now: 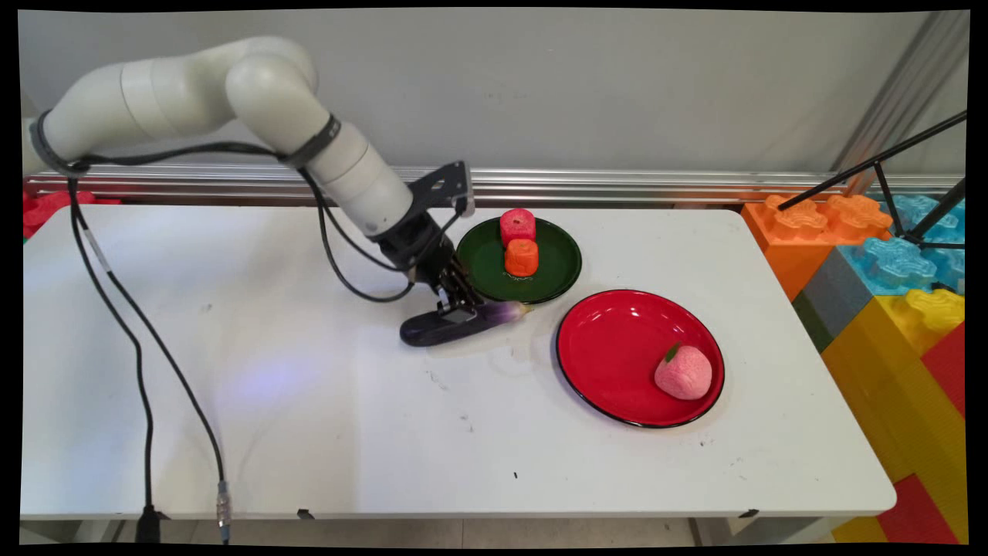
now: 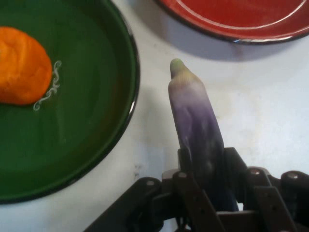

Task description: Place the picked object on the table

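A purple eggplant is held in the air above the white table just in front of the green plate. My gripper is on its middle, shut on it, one finger on each side. The eggplant's pale green tip points toward the red plate. On the green plate sit an orange piece and a red piece. A pink peach rests on the red plate.
Large toy bricks in orange, blue and yellow stand off the table's right end, with a black tripod leg above them. Black cables hang over the table's left side. A metal rail runs along the back.
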Robot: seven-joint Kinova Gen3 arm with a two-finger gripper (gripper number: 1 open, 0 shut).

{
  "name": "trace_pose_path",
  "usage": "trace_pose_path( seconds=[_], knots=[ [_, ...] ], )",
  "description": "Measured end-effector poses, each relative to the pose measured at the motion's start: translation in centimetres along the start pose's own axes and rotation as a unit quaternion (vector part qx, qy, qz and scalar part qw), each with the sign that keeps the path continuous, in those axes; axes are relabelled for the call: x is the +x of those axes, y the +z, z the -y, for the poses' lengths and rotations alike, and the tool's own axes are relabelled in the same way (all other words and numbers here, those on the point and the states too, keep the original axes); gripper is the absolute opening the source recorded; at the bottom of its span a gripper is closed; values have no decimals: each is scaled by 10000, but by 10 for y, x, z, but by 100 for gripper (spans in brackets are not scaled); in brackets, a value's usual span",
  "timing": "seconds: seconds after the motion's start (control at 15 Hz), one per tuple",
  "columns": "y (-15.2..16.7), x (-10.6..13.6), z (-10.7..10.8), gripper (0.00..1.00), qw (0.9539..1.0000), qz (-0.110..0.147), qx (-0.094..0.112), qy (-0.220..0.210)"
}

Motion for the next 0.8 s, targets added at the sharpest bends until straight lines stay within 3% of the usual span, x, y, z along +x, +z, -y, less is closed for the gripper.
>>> trace_pose_path(
  seconds=[0.8],
  knots=[
    [41,-8,-6,0,9997,-10,241,69]
  ],
)
